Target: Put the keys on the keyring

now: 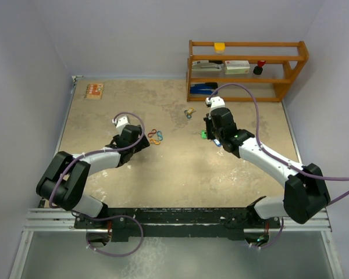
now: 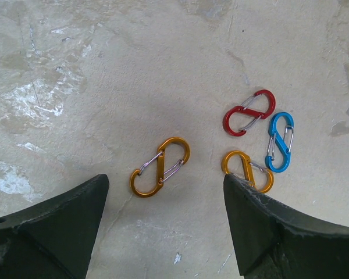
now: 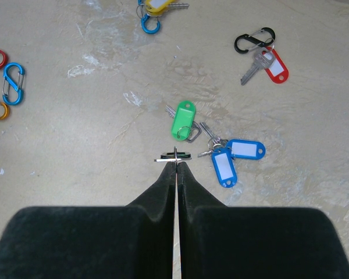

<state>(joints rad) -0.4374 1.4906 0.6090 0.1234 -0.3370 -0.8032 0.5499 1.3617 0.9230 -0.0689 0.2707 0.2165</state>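
My left gripper (image 2: 166,181) is open and hovers just above an orange S-shaped clip (image 2: 160,167), which lies between its fingers. A second orange clip (image 2: 248,170) touches the right finger; red (image 2: 249,112) and blue (image 2: 278,141) clips lie beyond. My right gripper (image 3: 175,160) is shut on a thin silver key seen edge-on. Ahead of it on the table lie a green-tagged key (image 3: 183,121), two blue-tagged keys (image 3: 232,157), a red-tagged key on a black clip (image 3: 262,55) and a yellow-tagged key on a blue clip (image 3: 153,10).
A wooden shelf (image 1: 247,70) with boxes and small items stands at the back right. A small orange card (image 1: 94,90) lies at the back left. The cluster of clips (image 1: 155,137) sits mid-table by the left gripper (image 1: 144,141).
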